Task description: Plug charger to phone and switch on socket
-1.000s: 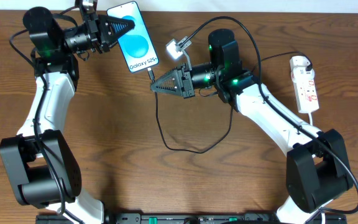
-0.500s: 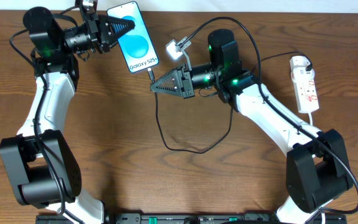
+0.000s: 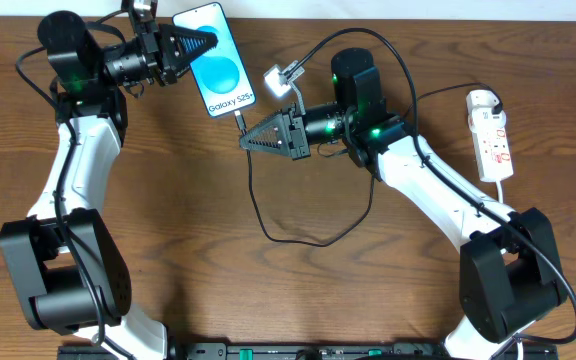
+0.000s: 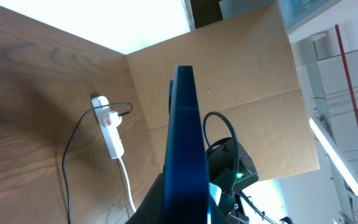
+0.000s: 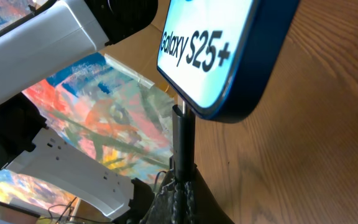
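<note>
Surface: brown wood table [image 3: 168, 200]; a cardboard backdrop [image 4: 241, 68] shows in the left wrist view.
Phone: phone [image 3: 216, 62] sits near the far edge, left of centre, with its screen lit and facing up.
Left gripper: left gripper [image 3: 203, 43] is clamped across the phone's top end, bracing it.
Right gripper: right gripper [image 3: 248, 142] is closed on the charger [image 3: 258, 215] at its plug, just below the phone's bottom end.
Plug: plug [image 5: 180, 134] meets the phone's bottom edge with a sliver of metal showing. It is probably entering the port and not fully seated.
Socket: socket [image 3: 492, 135] lies at the right side, well apart from both grippers. I cannot tell its switch position.
Done: phone held, plug lined up at the port.
Left: push the plug home, let go, reach over, press the switch.
Room: bare wood lies between phone and socket. The slack cable loop trails under the right arm and could snag, and the phone is close to the far edge.
</note>
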`<action>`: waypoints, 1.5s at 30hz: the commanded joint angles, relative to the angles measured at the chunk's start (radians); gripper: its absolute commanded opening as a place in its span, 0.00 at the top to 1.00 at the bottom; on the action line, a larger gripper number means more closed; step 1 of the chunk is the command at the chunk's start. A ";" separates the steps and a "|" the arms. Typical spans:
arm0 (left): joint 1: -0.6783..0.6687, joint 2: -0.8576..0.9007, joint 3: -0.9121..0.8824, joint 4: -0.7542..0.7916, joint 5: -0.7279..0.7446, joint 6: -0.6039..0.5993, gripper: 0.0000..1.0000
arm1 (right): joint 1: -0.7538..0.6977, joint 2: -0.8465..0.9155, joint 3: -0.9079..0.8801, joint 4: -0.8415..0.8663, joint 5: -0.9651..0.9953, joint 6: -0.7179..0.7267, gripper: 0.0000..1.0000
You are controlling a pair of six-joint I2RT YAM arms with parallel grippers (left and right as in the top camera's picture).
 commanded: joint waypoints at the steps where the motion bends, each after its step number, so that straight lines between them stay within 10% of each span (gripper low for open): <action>1: -0.002 -0.004 0.016 0.012 0.019 0.018 0.93 | 0.004 -0.024 -0.003 -0.001 0.002 0.004 0.99; 45: -0.014 -0.004 0.016 0.012 0.039 0.044 0.93 | 0.010 -0.024 -0.003 0.000 0.012 0.004 0.99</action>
